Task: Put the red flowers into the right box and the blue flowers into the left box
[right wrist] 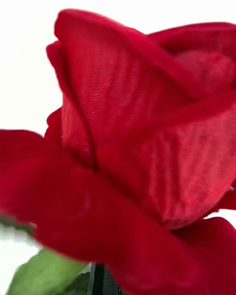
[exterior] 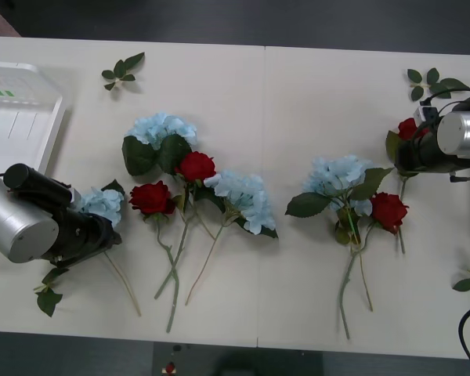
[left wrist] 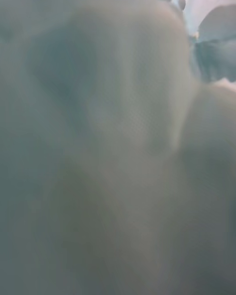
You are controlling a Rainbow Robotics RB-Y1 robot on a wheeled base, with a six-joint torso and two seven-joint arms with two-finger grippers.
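We've got both arms down on flowers at once: left gripper (exterior: 90, 227) sits on the leftmost blue flower (exterior: 102, 204), near the left box (exterior: 16, 117) at the far-left corner; right gripper (exterior: 419, 145) is on a red rose (exterior: 408, 128) at the far-right edge. Left pincer is still mostly open and closing; right one is shut, but can't tell whether it has a real hold, since blooms cover the fingers in both wrist views; rose (right wrist: 137, 147) up close to the right cam, blue petals (left wrist: 118, 137) up close to the left. Rest of the flowers lie mid-table: two blue + two red in the left cluster, one blue + one red (exterior: 388, 210) right of centre. In our judgement, grip should land on the stem just under the head, not the bloom, then lift straight up so leaves don't drag neighbours.
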